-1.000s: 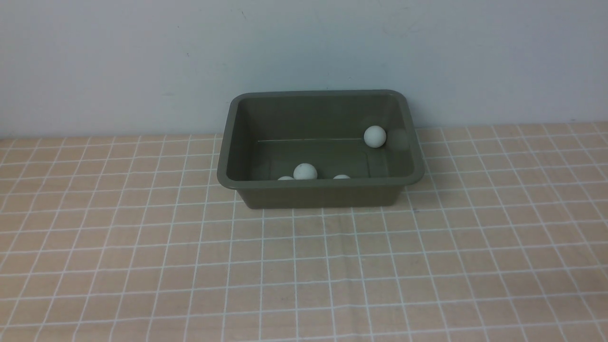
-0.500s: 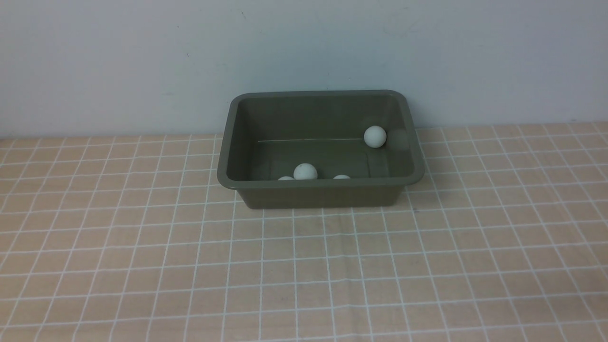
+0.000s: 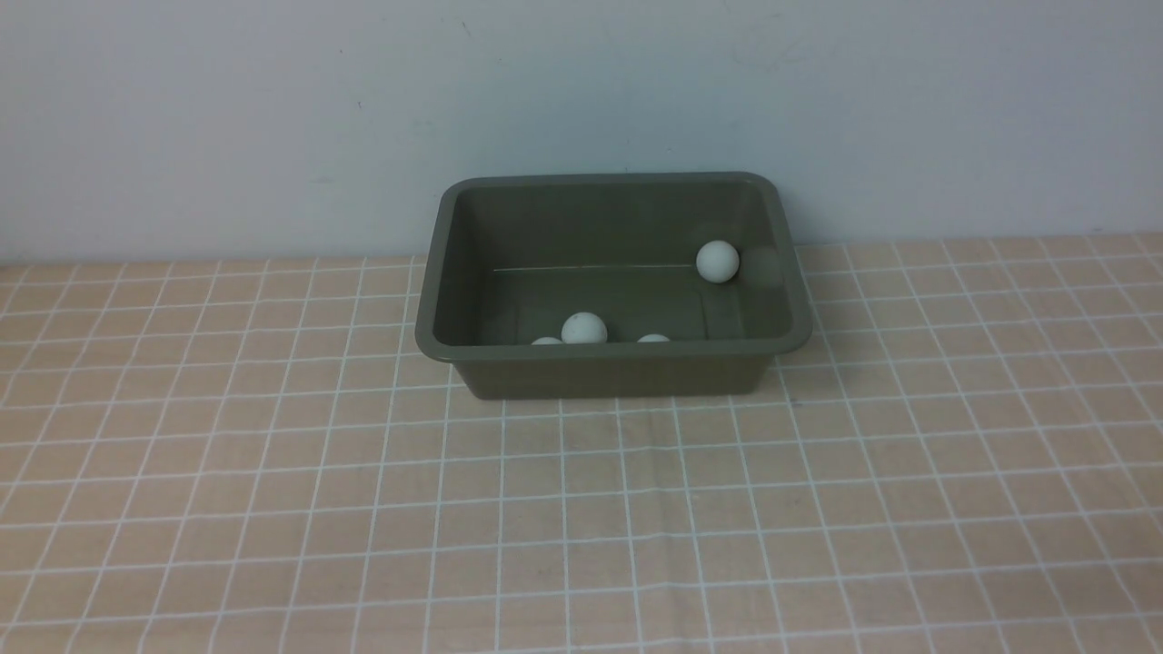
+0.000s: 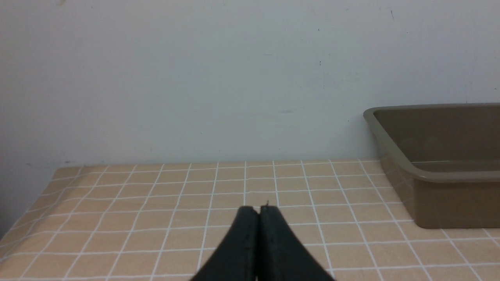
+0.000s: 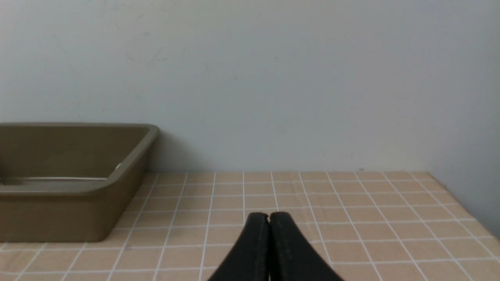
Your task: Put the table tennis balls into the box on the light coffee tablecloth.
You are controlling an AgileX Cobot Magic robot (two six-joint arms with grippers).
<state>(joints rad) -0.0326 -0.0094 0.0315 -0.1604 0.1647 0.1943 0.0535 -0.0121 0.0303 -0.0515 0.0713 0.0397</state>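
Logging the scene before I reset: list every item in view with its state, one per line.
Box: upright, open-topped, on the cloth against the wall.
Balls: four show inside the box, none on the cloth.
Cloth: spread flat.
Left end effector: shut, holding nothing.
Right end effector: shut, holding nothing.

Only the fingertips of each arm show, in the wrist views; the front view shows no part of the robot. The left gripper [image 4: 259,210] has two matte black fingers [image 4: 244,242], broad at the base and curving inward to narrow, rounded tips; their surface looks faintly grainy; a thin seam runs between them. The right gripper [image 5: 269,216] is the same: two black, smoothly flared fingers [image 5: 289,249], blunt-tipped; no cables, screws or markings show.
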